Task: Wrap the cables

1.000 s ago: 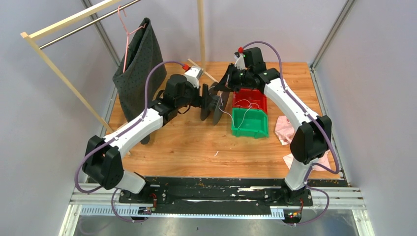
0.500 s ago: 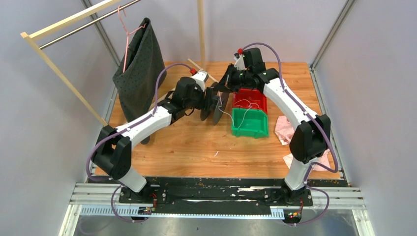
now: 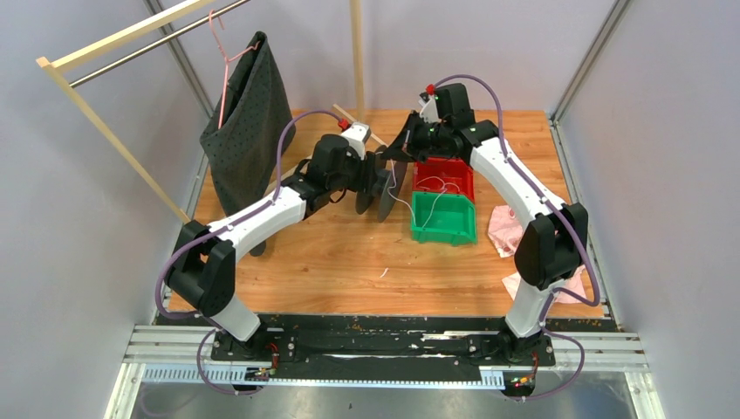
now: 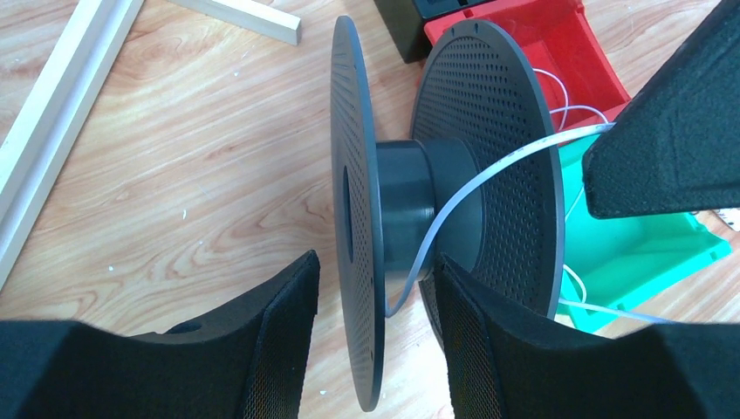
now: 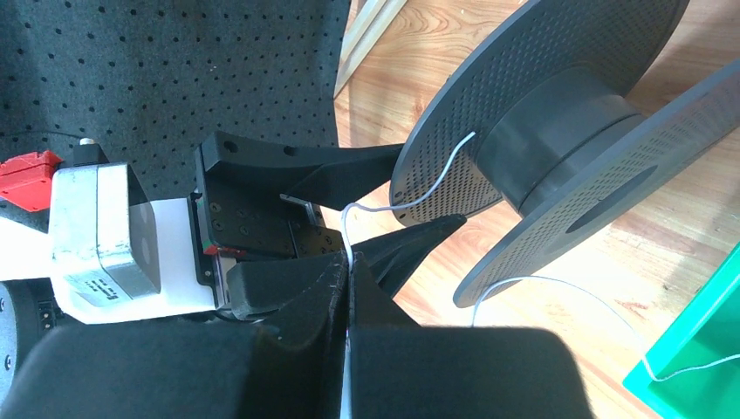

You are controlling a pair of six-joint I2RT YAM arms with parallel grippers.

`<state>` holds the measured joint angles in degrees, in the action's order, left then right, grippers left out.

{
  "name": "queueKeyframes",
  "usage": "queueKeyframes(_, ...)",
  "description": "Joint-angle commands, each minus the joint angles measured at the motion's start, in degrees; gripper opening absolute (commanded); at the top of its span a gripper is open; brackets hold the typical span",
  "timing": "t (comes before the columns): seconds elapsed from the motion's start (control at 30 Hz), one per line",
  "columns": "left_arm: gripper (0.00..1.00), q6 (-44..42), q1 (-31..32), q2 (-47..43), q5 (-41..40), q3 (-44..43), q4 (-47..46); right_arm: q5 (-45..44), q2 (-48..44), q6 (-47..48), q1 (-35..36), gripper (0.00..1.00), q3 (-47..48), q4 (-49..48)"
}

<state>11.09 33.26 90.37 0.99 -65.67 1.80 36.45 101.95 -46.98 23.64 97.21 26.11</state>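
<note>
A black perforated spool (image 3: 380, 187) stands on edge on the wooden table, left of the bins. A thin white cable (image 3: 400, 203) runs from its flange toward the green bin (image 3: 445, 220). My left gripper (image 3: 370, 179) is open; in the left wrist view (image 4: 375, 260) its fingers straddle the near flange with gaps on both sides. My right gripper (image 3: 403, 154) is above the spool. In the right wrist view (image 5: 349, 266) it is shut on the cable (image 5: 347, 229), which curves onto the spool (image 5: 558, 131).
A red bin (image 3: 443, 177) with cable loops sits behind the green bin. A dark dotted cloth (image 3: 249, 113) hangs on a pink hanger from the wooden rack at back left. Pink cloth (image 3: 506, 229) lies at the right. A wooden strip (image 4: 240, 17) lies behind the spool.
My left arm has swung right and forward, bringing its wrist closer to the spool. The right gripper has held the cable almost still.
</note>
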Motion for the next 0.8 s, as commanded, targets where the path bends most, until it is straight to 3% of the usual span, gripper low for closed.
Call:
queueKeyframes(0.0,0.55,-0.08,0.32,-0.81,-0.75,-1.70,-1.54,1.18,-0.17,-0.56,-0.90,0.01,-0.61,-0.44)
queueKeyframes(0.13,0.49,-0.11,0.35,-0.88,-0.90,-1.98,-1.54,1.26,-0.15,-0.65,-0.88,0.01,-0.64,-0.44)
queueKeyframes(0.27,0.35,-0.28,0.33,-0.63,-0.91,-2.35,-1.50,1.31,-0.12,-0.62,-0.92,0.01,-0.70,-0.49)
queueKeyframes(0.5,0.26,-0.48,0.35,-0.06,-0.91,-2.97,-1.31,1.39,0.18,-0.66,-0.97,0.01,-0.64,-0.44)
queueKeyframes(0.77,0.34,-1.34,0.33,1.51,-0.72,-3.34,-0.66,1.69,0.44,-0.92,-1.05,0.01,-0.54,-0.53)
